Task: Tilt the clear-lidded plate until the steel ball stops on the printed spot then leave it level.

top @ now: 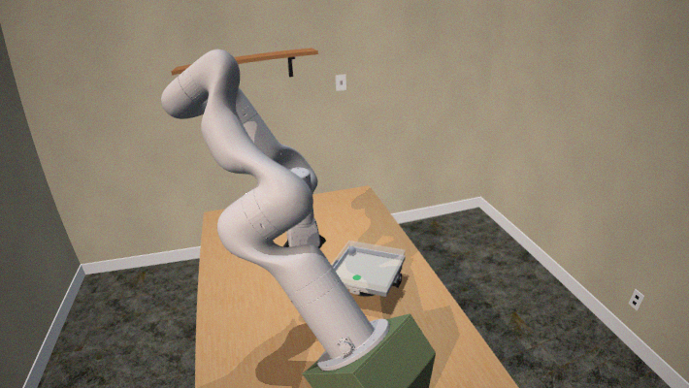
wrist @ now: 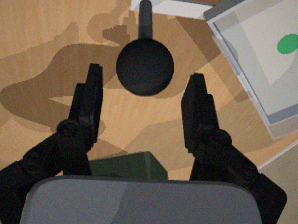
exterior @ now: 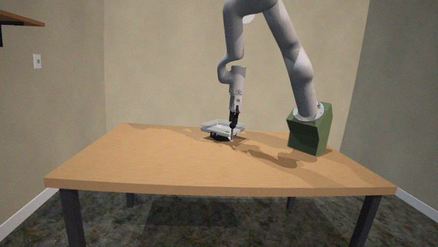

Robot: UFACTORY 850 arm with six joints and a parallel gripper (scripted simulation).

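Note:
The plate is a shallow white tray with a grey rim and a clear lid. It rests on a dark support near one long edge of the table. The green spot is printed near one edge. I cannot make out the steel ball. A black knob stands on a thin stem at the plate's corner. My gripper is open. It points straight down, with its fingertips just above the knob and on either side of it. In the top view the arm hides it.
The arm's green pedestal stands on the wooden table close to the plate. A shelf hangs on the wall, far off.

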